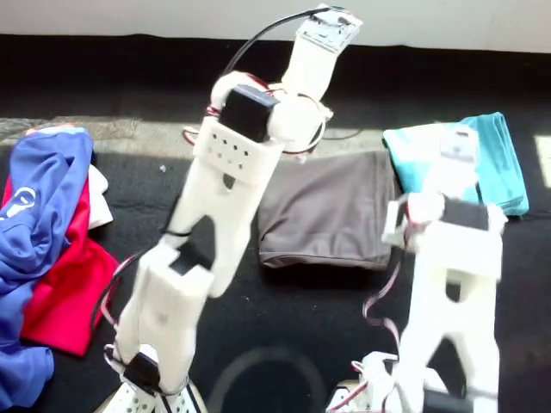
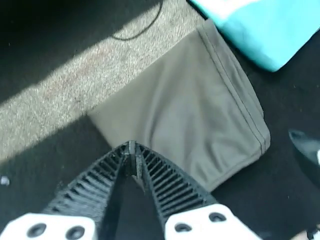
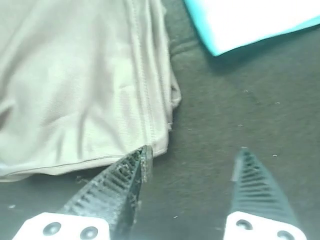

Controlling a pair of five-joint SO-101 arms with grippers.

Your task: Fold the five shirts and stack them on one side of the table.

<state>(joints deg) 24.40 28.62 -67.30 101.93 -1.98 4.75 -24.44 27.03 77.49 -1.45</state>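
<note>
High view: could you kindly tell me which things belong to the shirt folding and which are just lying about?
For the job: grey shirt, turquoise shirt, blue shirt, red shirt, white shirt.
Just lying about: black cable, pale mat strip.

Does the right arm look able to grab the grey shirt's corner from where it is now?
Probably yes: the right gripper is open with one finger beside the grey shirt's hemmed corner, and nothing lies between them.

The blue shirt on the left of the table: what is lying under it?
A red shirt lies under the blue shirt, with white cloth beside. Anything deeper is covered.
</note>
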